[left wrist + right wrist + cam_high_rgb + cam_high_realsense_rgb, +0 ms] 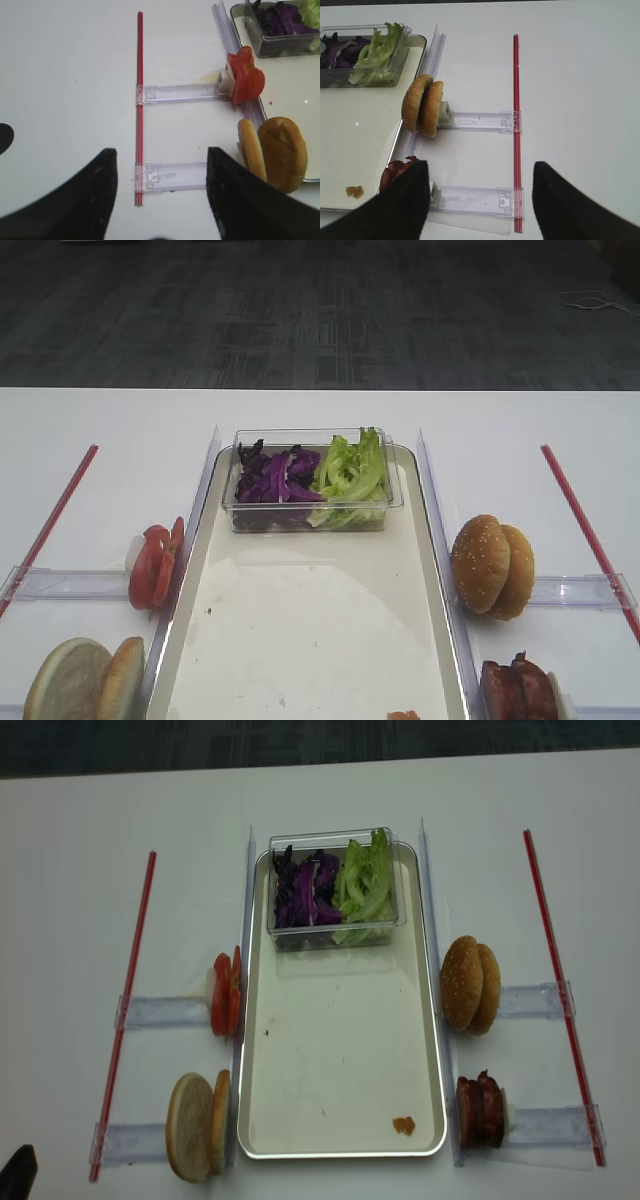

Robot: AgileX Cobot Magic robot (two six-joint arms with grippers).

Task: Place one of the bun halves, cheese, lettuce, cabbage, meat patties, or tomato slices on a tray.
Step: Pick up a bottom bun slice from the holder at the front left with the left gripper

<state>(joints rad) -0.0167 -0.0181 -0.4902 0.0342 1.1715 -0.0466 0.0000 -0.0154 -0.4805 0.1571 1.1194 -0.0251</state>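
The silver tray (340, 1050) lies mid-table with its floor bare apart from an orange crumb (403, 1125). At its far end, a clear box holds purple cabbage (305, 890) and lettuce (365, 885). Left of the tray stand the tomato slices (245, 80) and bun halves (275, 152) on edge; the meat patties (395, 172) stand to its right. No cheese is in view. My left gripper (161, 152) is open and empty over the table left of the bun halves. My right gripper (480, 167) is open and empty beside the patties.
Two sesame buns (472, 984) stand on edge right of the tray. Clear plastic holders (175, 92) run out from each food stack to red rails (122, 1020) (560, 990) along both sides. Clear strips (432, 50) border the tray's long sides.
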